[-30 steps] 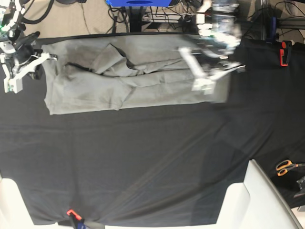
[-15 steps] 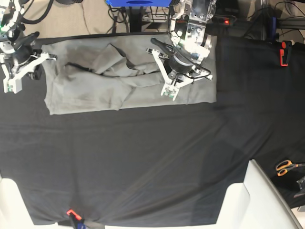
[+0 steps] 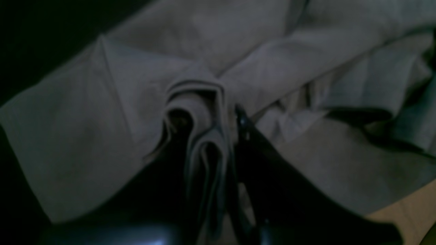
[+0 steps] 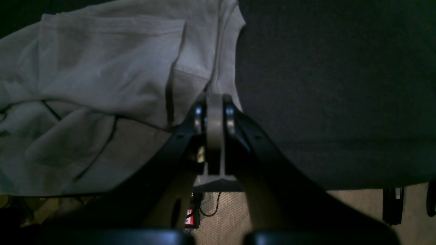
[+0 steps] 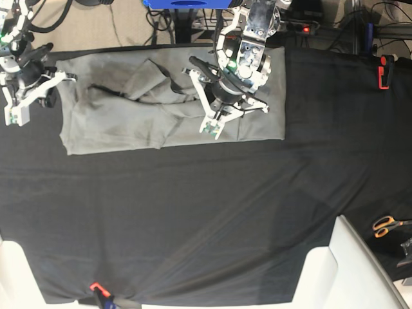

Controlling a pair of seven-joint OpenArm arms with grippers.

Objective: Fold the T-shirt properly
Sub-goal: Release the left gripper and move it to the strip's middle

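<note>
The grey T-shirt (image 5: 129,125) lies crumpled along the far side of the black table cloth (image 5: 193,219). My left gripper (image 5: 214,96) hangs over the shirt's right half. In the left wrist view it (image 3: 207,132) is shut on a bunched, layered fold of the grey fabric (image 3: 201,102). My right gripper (image 5: 48,80) is at the shirt's far left end. In the right wrist view it (image 4: 214,114) is shut and empty above the edge of the shirt (image 4: 102,68), with black cloth to its right. The collar and label do not show clearly.
Orange-handled scissors (image 5: 386,225) lie at the right edge. A red clamp (image 5: 383,71) sits at the far right and an orange clip (image 5: 96,286) at the front edge. White table corners (image 5: 347,270) show at the front. Cables and a blue frame (image 5: 187,3) stand behind.
My left arm has swept leftward from the shirt's right end to nearer its middle, dragging fabric along. The shirt's right edge has shifted left. The right arm has not moved.
</note>
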